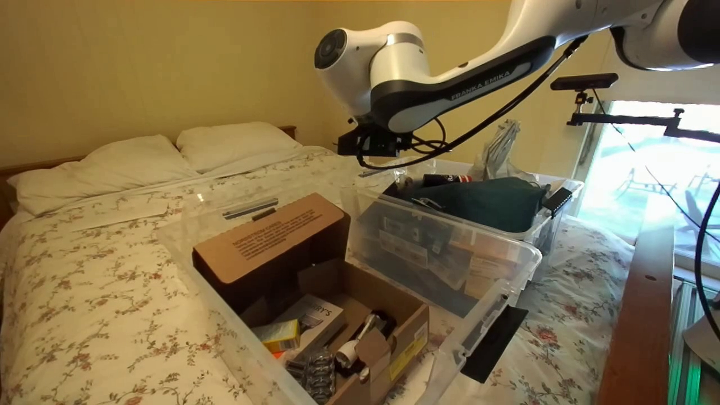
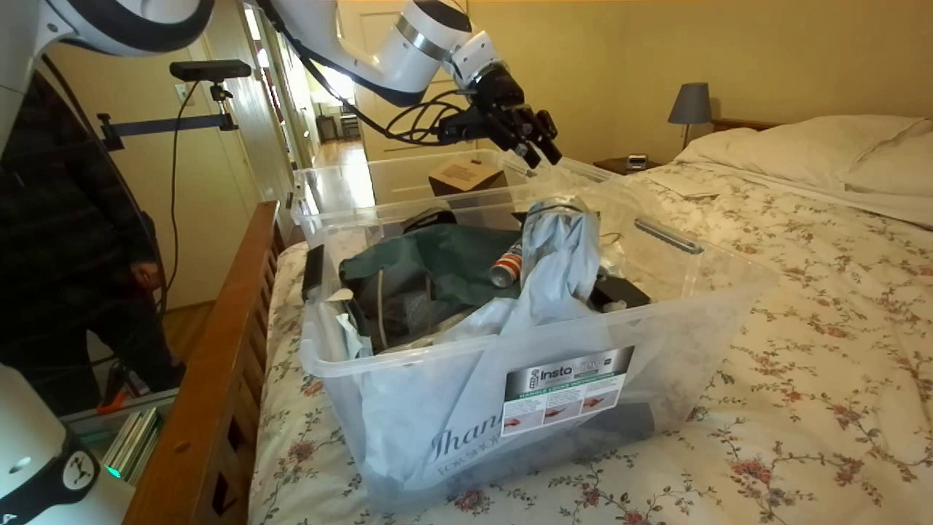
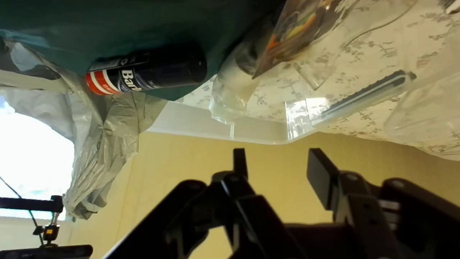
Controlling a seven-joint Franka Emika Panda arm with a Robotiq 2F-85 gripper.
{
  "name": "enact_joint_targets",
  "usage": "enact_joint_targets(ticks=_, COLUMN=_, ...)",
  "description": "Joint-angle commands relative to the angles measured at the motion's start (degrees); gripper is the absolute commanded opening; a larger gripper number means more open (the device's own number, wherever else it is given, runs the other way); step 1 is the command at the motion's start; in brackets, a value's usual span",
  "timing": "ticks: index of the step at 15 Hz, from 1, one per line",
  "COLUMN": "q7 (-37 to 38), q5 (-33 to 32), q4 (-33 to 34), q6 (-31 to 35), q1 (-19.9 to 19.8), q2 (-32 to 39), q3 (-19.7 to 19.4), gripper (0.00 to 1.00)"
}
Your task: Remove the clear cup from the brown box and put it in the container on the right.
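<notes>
The brown box [image 1: 394, 281] is an open cardboard carton with a raised flap and small clutter inside; its flap also shows at the back in an exterior view [image 2: 466, 175]. The container [image 1: 450, 218], a see-through bin holding teal fabric, stands beside it; its near rim shows in an exterior view [image 2: 437, 357]. My gripper [image 2: 543, 154] is open and empty, above the container's end by the box; the wrist view shows its parted fingers [image 3: 278, 158]. A clear plastic piece [image 3: 230, 104] lies in the container; I cannot tell whether it is the clear cup.
The box stands inside another see-through bin [image 1: 457, 360]. A grey plastic bag [image 2: 557, 251] rises above the container's rim near a dark can [image 3: 147, 70]. A camera on a bracket [image 1: 585, 81] and a wooden bed rail [image 1: 638, 315] flank the bed. A person [image 2: 80, 240] stands beyond.
</notes>
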Motion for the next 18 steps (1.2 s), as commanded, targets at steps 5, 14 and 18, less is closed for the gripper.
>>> enact_joint_targets(ticks=5, q7=-4.46, q5=5.85, q4=-3.69, q6=4.76, q1=-0.01, q2=-6.87, q3=5.48, gripper=1.00)
enact_joint_targets(ticks=14, q7=-15.71, q5=12.39, q4=-9.21, q6=11.45, q1=0.45, q2=-12.04, q3=10.27, gripper=1.00)
enact_joint_targets(ticks=18, q7=-17.89, q5=12.99, q4=-13.37, q6=13.92, q1=-0.55, q2=-14.56, q3=11.28, gripper=1.00)
